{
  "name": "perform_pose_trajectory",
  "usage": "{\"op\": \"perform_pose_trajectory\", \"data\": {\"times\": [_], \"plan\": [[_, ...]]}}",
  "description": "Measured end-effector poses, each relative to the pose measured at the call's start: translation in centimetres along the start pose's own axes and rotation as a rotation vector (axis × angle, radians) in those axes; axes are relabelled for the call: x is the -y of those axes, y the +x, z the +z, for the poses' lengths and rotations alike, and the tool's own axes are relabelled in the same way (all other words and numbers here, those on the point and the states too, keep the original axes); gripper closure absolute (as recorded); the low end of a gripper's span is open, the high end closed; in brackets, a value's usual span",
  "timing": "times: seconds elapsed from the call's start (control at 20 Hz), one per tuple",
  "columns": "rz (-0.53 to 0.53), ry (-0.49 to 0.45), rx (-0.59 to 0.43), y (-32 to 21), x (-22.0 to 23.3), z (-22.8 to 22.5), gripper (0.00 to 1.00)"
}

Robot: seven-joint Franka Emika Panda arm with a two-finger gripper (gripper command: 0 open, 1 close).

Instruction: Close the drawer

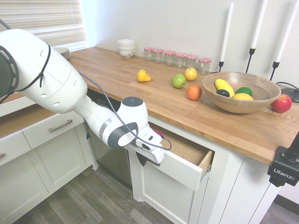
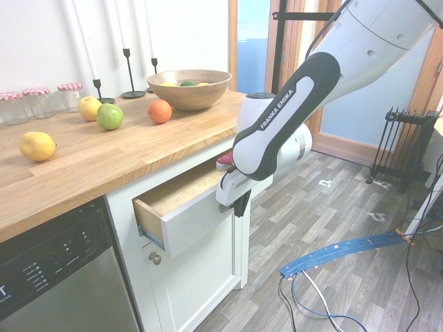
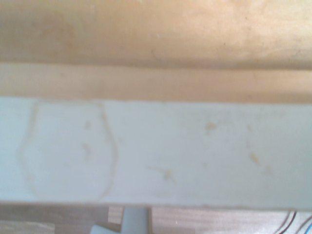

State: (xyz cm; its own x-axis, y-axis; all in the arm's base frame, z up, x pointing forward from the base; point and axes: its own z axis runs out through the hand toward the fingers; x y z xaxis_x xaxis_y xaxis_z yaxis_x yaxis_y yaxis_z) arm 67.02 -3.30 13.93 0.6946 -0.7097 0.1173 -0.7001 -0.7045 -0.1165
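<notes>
The drawer (image 1: 184, 170) stands partly pulled out from under the wooden countertop, its flat white front (image 2: 194, 225) facing the floor space and its bare-wood inside (image 2: 183, 188) showing. Its handle is hidden. My gripper (image 1: 142, 161) hangs at the drawer front's outer face near one end, fingers pointing down and shut, with nothing seen between them. From the other side the gripper (image 2: 240, 206) sits in from the front's corner. The wrist view is filled by the top edge of the white drawer front (image 3: 156, 151), seen from close above.
A small red part is mounted on the gripper. On the countertop (image 1: 140, 98) are a wooden fruit bowl (image 1: 240, 91), loose fruit, jars and candlesticks. A dishwasher (image 2: 55, 277) is beside the cabinet, and other white drawers (image 1: 51, 128) stand further along.
</notes>
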Motion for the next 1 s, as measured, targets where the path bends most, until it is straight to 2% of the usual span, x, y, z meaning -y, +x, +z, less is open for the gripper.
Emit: {"op": "perform_pose_trajectory", "data": {"times": [0.7, 1.0], "plan": [[0.032, 0.006, -0.006, 5.3, 2.8, 1.3, 1.00], [0.031, 0.008, -0.005, 6.0, 3.7, 2.2, 1.00]]}}
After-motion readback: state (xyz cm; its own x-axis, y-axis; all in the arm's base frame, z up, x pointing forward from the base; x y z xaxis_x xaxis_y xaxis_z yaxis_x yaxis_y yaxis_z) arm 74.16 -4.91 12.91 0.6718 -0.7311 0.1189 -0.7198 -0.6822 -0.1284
